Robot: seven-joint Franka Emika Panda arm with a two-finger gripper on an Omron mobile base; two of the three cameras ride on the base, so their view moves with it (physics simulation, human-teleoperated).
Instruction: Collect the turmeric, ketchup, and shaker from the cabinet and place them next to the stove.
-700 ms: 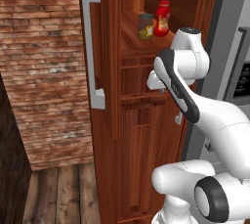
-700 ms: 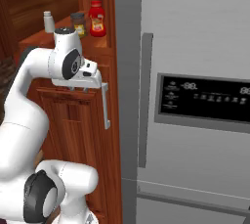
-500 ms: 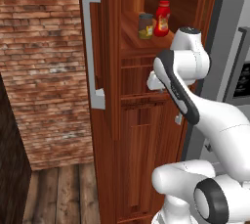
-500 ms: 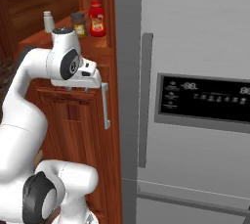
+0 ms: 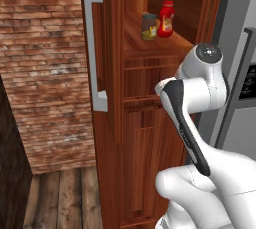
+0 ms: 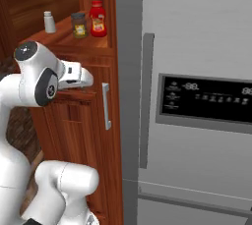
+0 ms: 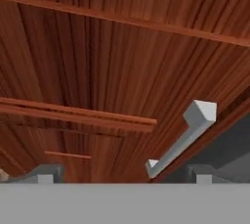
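Turmeric (image 6: 78,25) stands on the open niche shelf of the cabinet (image 5: 145,138), touching or just beside the ketchup (image 6: 98,18) on its right. Shaker (image 6: 48,22) sits apart, farther left on the same shelf. In the left base view the jar (image 5: 149,26) and the red bottle (image 5: 166,18) show near the shelf's front edge. All three upright.

My gripper (image 7: 122,178) is below the shelf, facing the cabinet's lower door front; the small grey handle (image 7: 179,140) lies just ahead and to the right in the hand view. Fingertips (image 7: 44,175) stand wide apart, holding nothing. Nothing collected yet; stove not in sight from here.

Handling, as I judge it:
- Turmeric: glass, stiff, smooth sides, likely the heaviest of the three and breakable. Take it across the body below the dark lid, level, with firm pressure.
- Ketchup: squeeze bottle, walls should give; grip mid-body at the label, not hard.
- Shaker: light, small, easily tipped. Close on the wider body, not the narrow cap.

Jar and bottle stand so close that a finger between them may knock one over. Shaker, standing clear, looks the easiest first pick. Hand must rise to shelf level before any reach.
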